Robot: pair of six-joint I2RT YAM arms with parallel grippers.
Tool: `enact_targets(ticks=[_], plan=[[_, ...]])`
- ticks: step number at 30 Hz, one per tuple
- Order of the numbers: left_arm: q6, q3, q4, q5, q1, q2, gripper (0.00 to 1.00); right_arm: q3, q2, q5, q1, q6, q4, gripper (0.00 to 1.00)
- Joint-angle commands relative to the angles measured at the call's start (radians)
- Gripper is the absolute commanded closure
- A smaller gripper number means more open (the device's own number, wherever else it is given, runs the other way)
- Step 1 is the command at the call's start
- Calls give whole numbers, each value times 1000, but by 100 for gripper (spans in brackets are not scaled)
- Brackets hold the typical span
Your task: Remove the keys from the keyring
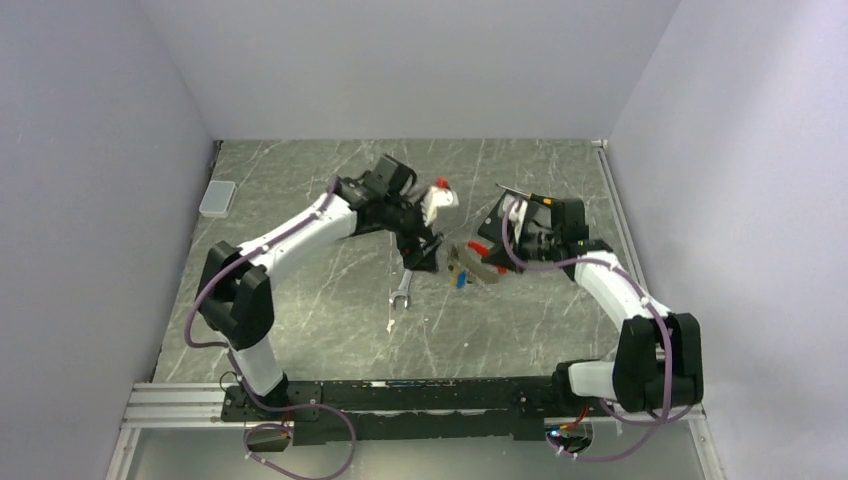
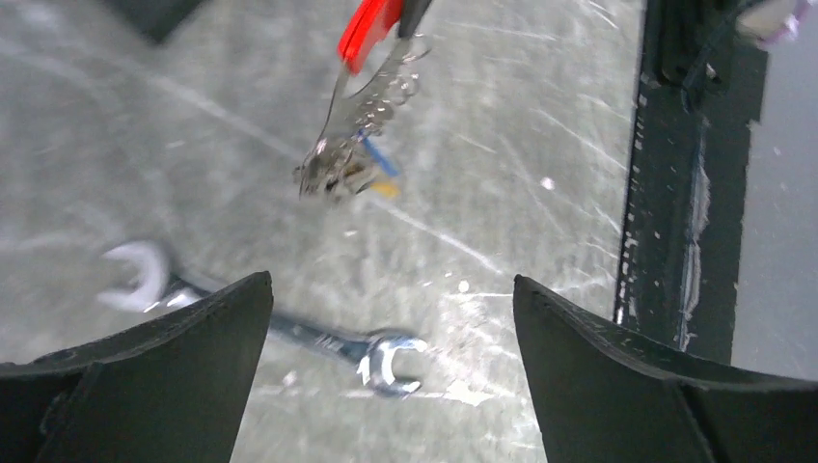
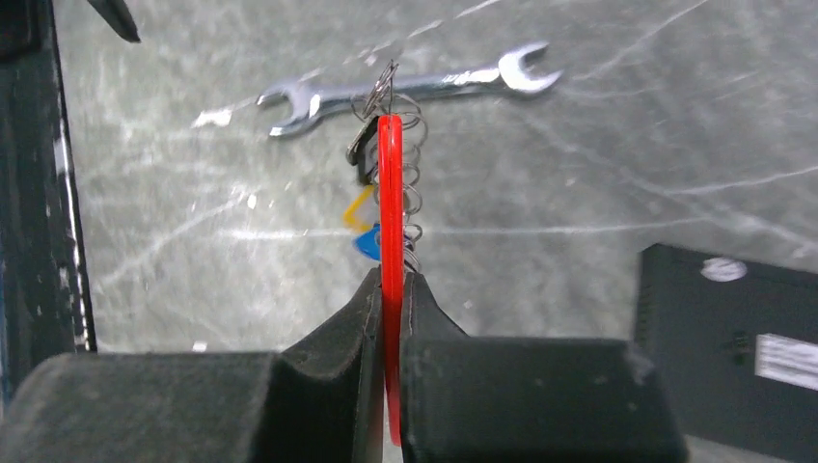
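Note:
My right gripper (image 3: 391, 280) is shut on the red flat part of the keyring (image 3: 390, 193) and holds it above the table. A thin wire coil and the bunch of small keys (image 3: 365, 231), with blue and yellow heads, hang from it. In the top view the right gripper (image 1: 487, 262) is at the table's middle, with the keys (image 1: 460, 273) at its left. My left gripper (image 1: 428, 255) is open and empty just left of them. In the left wrist view its fingers (image 2: 391, 280) stand wide apart, short of the keys (image 2: 340, 166) and the red part (image 2: 369, 29).
A long silver wrench (image 1: 400, 290) lies on the table under the left gripper; it also shows in both wrist views (image 2: 318, 338) (image 3: 405, 87). A small white mark in the tabletop's marble pattern lies near its near end. A pale flat box (image 1: 217, 198) sits at the far left.

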Motion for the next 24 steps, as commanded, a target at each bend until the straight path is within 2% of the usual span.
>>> enact_targets(ticks=[1,4,7,9,11,16,20,22,24], plan=[[-98,211,-283,-153,109,-74,1,274,92,53,25,221,-108,100],[-115,306,-421,-191,220,-53,0,389,168,111,59,349,-116,100],[-131,326,-448,-179,295,-75,0,473,229,148,94,433,-116,100],[-142,290,-362,-162,335,-120,1,535,272,131,111,460,-147,100],[-189,189,-231,-91,387,-176,0,581,310,72,116,495,-182,100],[-279,34,28,36,433,-222,1,565,307,22,117,458,-232,100],[-301,20,91,250,425,-149,1,501,271,31,117,434,-220,100],[-277,45,83,268,412,-120,0,482,254,63,117,417,-218,100],[-274,87,85,221,412,-104,1,478,226,97,117,395,-233,100]])
